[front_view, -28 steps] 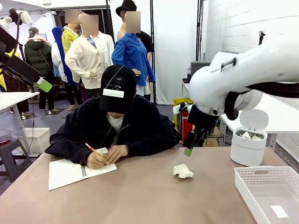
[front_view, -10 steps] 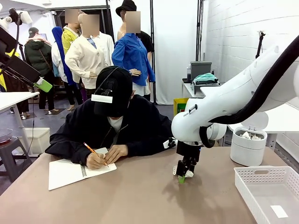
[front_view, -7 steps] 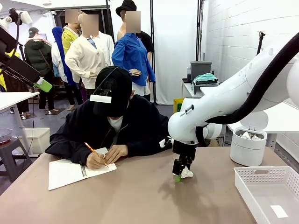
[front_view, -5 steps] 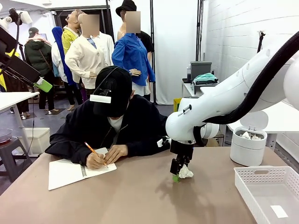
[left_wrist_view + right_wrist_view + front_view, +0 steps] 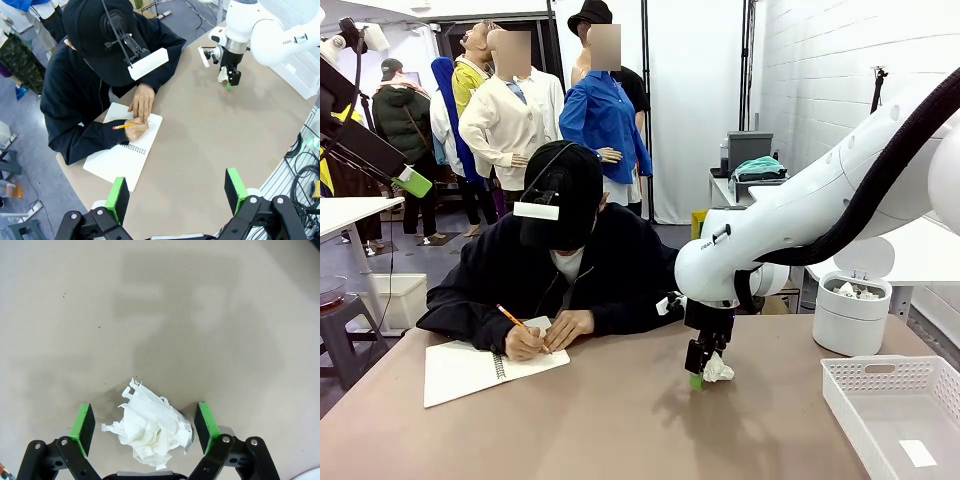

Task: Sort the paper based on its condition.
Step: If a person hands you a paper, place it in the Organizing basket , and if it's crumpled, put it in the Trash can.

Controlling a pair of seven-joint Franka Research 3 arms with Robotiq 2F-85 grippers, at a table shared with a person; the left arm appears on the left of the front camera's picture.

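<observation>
A white crumpled paper wad [image 5: 150,427] lies on the tan table, between the two green pads of my right gripper [image 5: 144,421]. The jaws stand open on either side of it, with a gap at each pad. From the front, the right gripper [image 5: 703,368] points straight down onto the wad [image 5: 719,369] at the table's middle right. High above the table, my left gripper [image 5: 176,190] is open and holds nothing. From up there the paper wad [image 5: 222,75] shows as a small white lump at the right gripper [image 5: 228,82].
A person sits at the far side writing with an orange pencil [image 5: 518,323] in an open spiral notebook [image 5: 470,368]. A white slotted basket [image 5: 900,410] stands at the right front. A round white bin [image 5: 853,310] with its lid up holds crumpled paper at the far right.
My right arm has come down from above the table and lowered its open gripper around the paper wad. Over the last half second it has stayed still.
</observation>
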